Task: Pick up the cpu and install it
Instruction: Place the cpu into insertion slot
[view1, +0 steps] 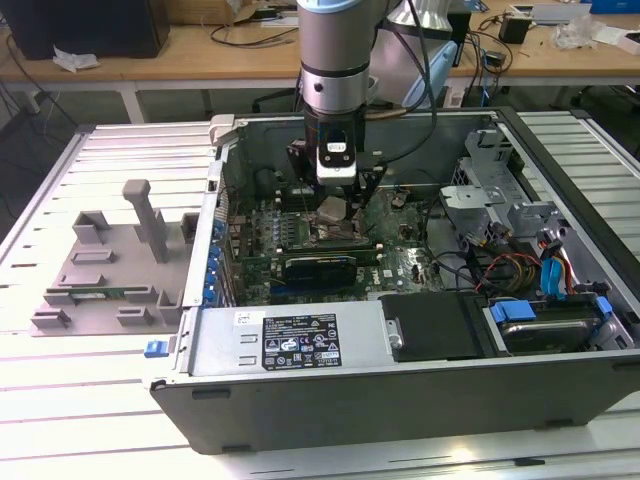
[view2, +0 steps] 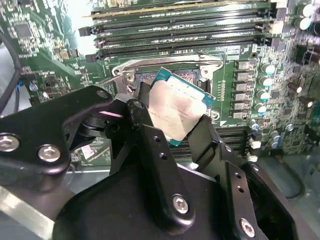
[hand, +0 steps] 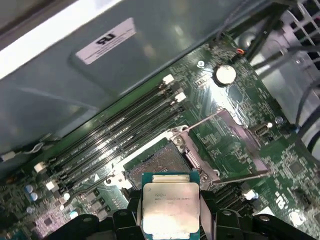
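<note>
The cpu is a flat square chip with a shiny silver top and a thin teal rim. My gripper is shut on the cpu, a black finger on each side. In the first wrist view the cpu hangs just above the open motherboard socket, tilted and not touching it. The socket's metal frame is swung open beside it. In the exterior view the gripper is inside the computer case, holding the cpu over the socket.
Memory slots run alongside the socket. The case wall stands behind them. A drive cage and cable bundle fill the case at the exterior view's right. A grey fixture block sits on the table outside the case.
</note>
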